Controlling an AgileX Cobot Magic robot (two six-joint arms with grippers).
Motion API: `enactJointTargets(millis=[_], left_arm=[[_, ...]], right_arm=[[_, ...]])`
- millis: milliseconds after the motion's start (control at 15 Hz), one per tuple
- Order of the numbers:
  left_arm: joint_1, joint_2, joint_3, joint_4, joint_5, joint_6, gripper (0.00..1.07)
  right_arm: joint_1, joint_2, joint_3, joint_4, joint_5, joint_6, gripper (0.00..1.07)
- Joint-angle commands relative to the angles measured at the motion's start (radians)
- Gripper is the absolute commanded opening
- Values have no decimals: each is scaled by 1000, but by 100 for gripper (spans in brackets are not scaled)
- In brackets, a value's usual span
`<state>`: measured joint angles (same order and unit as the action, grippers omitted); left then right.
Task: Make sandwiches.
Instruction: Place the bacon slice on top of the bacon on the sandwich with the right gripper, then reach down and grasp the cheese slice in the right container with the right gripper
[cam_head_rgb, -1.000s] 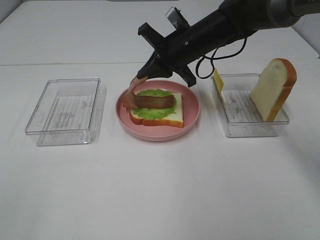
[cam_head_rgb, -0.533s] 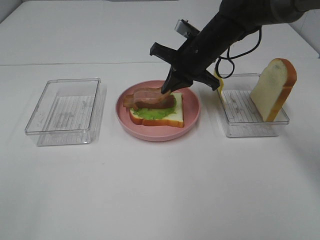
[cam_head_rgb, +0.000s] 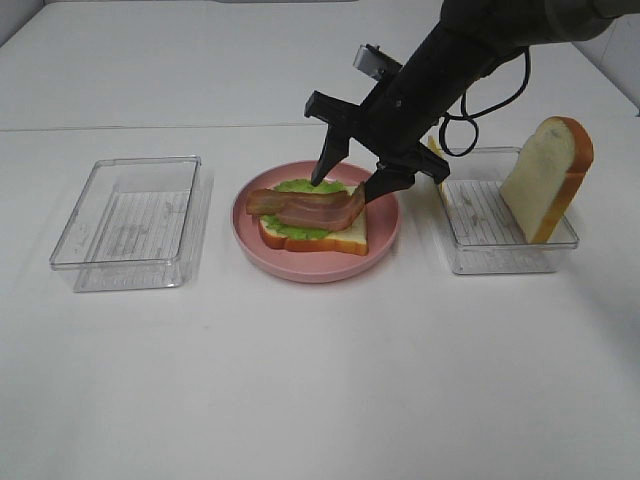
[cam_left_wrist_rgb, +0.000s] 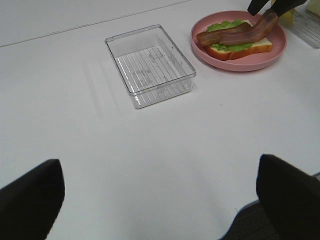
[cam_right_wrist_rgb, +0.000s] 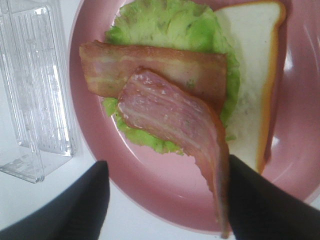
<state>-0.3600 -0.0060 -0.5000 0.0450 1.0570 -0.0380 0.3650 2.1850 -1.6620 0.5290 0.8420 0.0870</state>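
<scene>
Sandwich (cam_head_rgb: 335, 232): open-faced on pink plate (cam_head_rgb: 385, 240), mid-surface | change: second bacon strip (cam_head_rgb: 305, 208) just laid over the first, right fingers (cam_head_rgb: 325, 165) now spread, strip released, one end curling up beside a fingertip | left fingers (cam_left_wrist_rgb: 30, 200): wide, empty | next, likely: cheese (cam_head_rgb: 437, 160), bread slice (cam_head_rgb: 548, 175) from right container (cam_head_rgb: 500, 258) | room: clear above; container wall near.
</scene>
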Motion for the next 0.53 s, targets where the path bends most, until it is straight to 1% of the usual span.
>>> enactJointTargets(millis=[67, 333, 533], left_arm=[[1, -8, 1, -5, -9, -1, 99], [1, -8, 1, -5, -9, -1, 99], [1, -8, 1, -5, -9, -1, 99]], right_arm=[[0, -42, -3, -22, 20, -2, 66], [-3, -123, -4, -103, 59, 5, 66], [-45, -175, -16, -174, 104, 25, 66]])
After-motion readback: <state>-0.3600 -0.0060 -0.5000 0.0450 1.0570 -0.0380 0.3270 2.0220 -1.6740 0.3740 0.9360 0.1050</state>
